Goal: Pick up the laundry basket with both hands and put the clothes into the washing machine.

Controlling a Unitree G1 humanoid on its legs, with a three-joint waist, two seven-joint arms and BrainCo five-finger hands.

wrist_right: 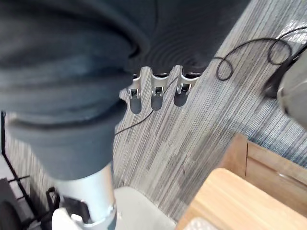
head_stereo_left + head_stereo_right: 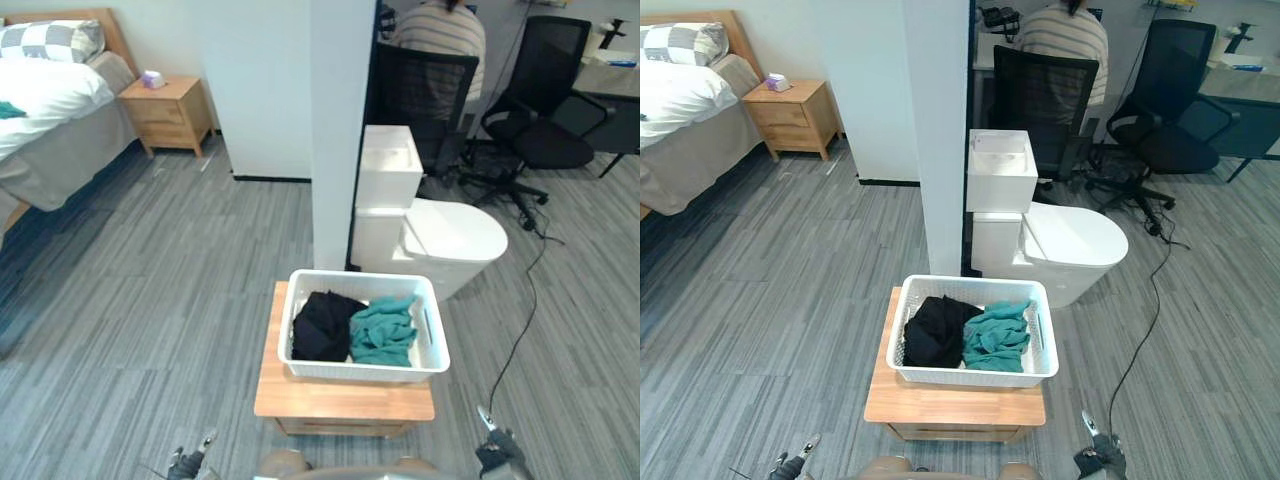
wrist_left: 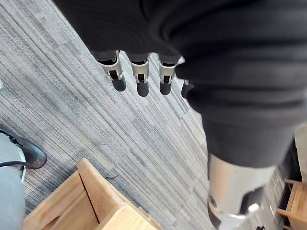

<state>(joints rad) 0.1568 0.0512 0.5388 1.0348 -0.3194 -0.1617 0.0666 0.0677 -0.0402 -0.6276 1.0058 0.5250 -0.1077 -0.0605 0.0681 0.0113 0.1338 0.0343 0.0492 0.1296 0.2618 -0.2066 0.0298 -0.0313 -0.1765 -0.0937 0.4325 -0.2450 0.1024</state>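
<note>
The ribbed plastic laundry basket (image 2: pixel 363 371) is white. Of the crumpled clothes, one piece (image 2: pixel 322 325) is plain black and the other piece (image 2: pixel 384 331) is plain teal. The low wooden table (image 2: pixel 340 402) is light honey-brown. The carpet floor (image 2: pixel 150 300) is grey with fine darker stripes. The square pillow (image 2: pixel 50 40) has grey and white checks.

No text, label, number or sign can be read. The white laundry basket (image 2: pixel 362 372) carries no legible marking, and any print on the small box (image 2: pixel 152 79) on the nightstand (image 2: pixel 172 118) is too small to make out.
</note>
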